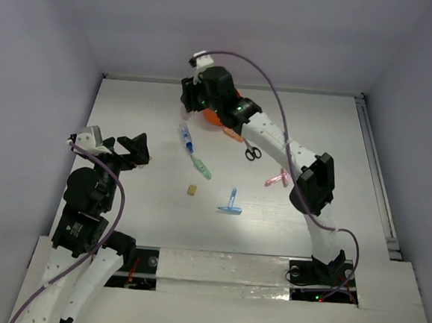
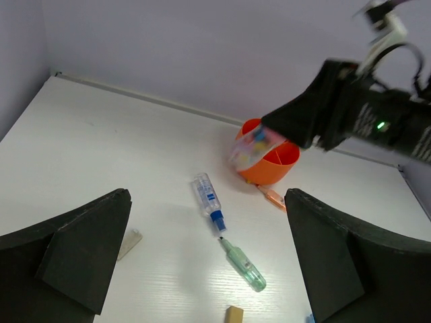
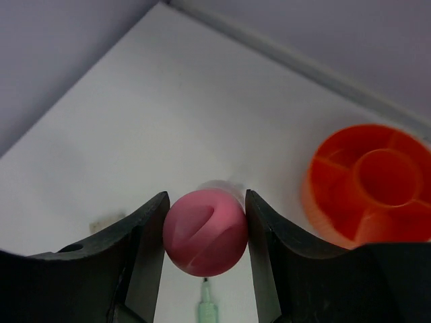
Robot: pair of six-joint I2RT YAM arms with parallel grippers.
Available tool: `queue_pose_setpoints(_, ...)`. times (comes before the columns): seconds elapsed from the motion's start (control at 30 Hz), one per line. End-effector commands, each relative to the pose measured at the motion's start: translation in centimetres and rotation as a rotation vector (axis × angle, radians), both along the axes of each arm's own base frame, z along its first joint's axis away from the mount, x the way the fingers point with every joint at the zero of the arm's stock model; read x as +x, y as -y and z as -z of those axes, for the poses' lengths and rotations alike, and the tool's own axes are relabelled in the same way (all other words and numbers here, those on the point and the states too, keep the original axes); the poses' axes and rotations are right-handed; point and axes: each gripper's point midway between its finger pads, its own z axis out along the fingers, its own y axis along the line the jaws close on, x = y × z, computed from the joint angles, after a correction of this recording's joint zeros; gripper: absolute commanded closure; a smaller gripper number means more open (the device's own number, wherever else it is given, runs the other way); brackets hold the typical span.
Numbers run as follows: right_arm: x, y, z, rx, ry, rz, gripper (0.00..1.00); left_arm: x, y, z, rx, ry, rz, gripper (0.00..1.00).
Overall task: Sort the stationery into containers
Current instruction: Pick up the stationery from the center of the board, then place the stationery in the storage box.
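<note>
My right hand (image 3: 205,205) pinches the pink-capped clear plastic glue bottle (image 3: 204,234) by its rounded cap, near the rim of the round bright-orange divided plastic tub (image 3: 369,180). My left hand (image 1: 134,151) is spread and holds nothing. Risk: the round cap swivels or slips, so the bottle strikes the rim or drops onto the white surface (image 3: 168,121).

One orange tub (image 2: 269,171), one pink-capped glue bottle (image 3: 205,232), one blue pen (image 2: 207,198), one green piece (image 2: 246,266), one tan eraser cube (image 1: 192,190), one light-blue T-shaped piece (image 1: 230,205), one pink piece (image 1: 277,180), one pair of scissors (image 1: 252,152)
</note>
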Motion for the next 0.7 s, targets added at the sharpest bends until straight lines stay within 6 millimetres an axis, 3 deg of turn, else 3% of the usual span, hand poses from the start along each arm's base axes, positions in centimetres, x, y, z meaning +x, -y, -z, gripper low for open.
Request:
queue_pose_setpoints(0.0, 4.4, 5.7, -10.8, 0.184, 0.18, 0.131, 0.93, 0.0, 0.1, -1.2, -0.024, 0.053, -0.001, 0.01)
queue_pose_setpoints(0.1, 6.7, 8.6, -12.3, 0.203, 0.225, 0.204, 0.93, 0.2, -0.3, -0.9, -0.031, 0.039, -0.024, 0.01)
queue_pose_setpoints(0.17, 8.1, 9.3, -12.0, 0.203, 0.228, 0.227, 0.93, 0.3, 0.0, -0.9, -0.035, 0.037, -0.016, 0.01)
queue_pose_setpoints(0.2, 8.7, 9.9, -13.1, 0.215, 0.254, 0.241, 0.93, 0.4, 0.1, -0.8, -0.034, 0.033, -0.014, 0.01)
queue_pose_setpoints(0.27, 10.2, 11.1, -13.3, 0.208, 0.278, 0.276, 0.93, 0.7, 0.6, -0.6, -0.029, 0.034, 0.008, 0.01)
queue_pose_setpoints(0.3, 11.0, 10.8, -12.3, 0.189, 0.282, 0.278, 0.93, 0.9, 0.9, -0.4, -0.026, 0.028, 0.023, 0.01)
queue_pose_setpoints(0.37, 12.4, 12.1, -13.0, 0.198, 0.312, 0.309, 0.93, 1.1, 1.5, -0.2, -0.016, 0.022, 0.053, 0.01)
queue_pose_setpoints(0.47, 13.8, 12.8, -11.8, 0.196, 0.301, 0.318, 0.93, 1.5, 1.8, 0.3, 0.0, 0.002, 0.063, 0.01)
queue_pose_setpoints(0.67, 14.2, 12.4, -9.2, 0.188, 0.255, 0.283, 0.93, 1.9, 2.9, 0.8, 0.021, -0.017, 0.112, 0.01)
